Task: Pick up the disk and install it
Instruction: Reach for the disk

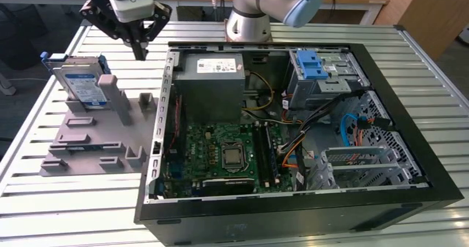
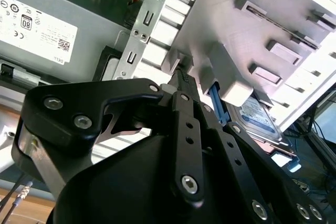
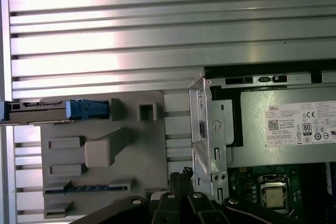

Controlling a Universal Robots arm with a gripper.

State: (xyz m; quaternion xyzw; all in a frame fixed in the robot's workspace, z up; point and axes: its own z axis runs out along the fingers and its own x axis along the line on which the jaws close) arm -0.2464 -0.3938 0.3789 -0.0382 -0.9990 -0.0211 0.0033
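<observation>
Exterior view: the gripper (image 1: pixel 139 54) hangs above the slatted metal table (image 1: pixel 66 203), its two black fingers drawn together to a single point with nothing between them; it sits over the gap between the grey fixture (image 1: pixel 95 142) and the near wall of the open computer case (image 1: pixel 293 214), towards the far end of both. The disk (image 1: pixel 82 85) is not held; it stands on edge in a slot at the far end of the fixture, on the exterior view's left, its blue-and-white label facing the camera and its blue carrier frame showing along the edges, near the gripper but apart from it. Inside the case lie the grey power supply (image 1: pixel 212 90) at the far side, the green motherboard (image 1: pixel 219 148) nearer, and a blue drive bay latch (image 1: pixel 311 66) towards the exterior view's right. In the second wrist view the closed gripper (image 2: pixel 181 77) points at the fixture (image 2: pixel 252 30), with the disk (image 2: pixel 260 116) just beyond. In the first wrist view the disk (image 3: pixel 37 109) appears edge-on.
</observation>
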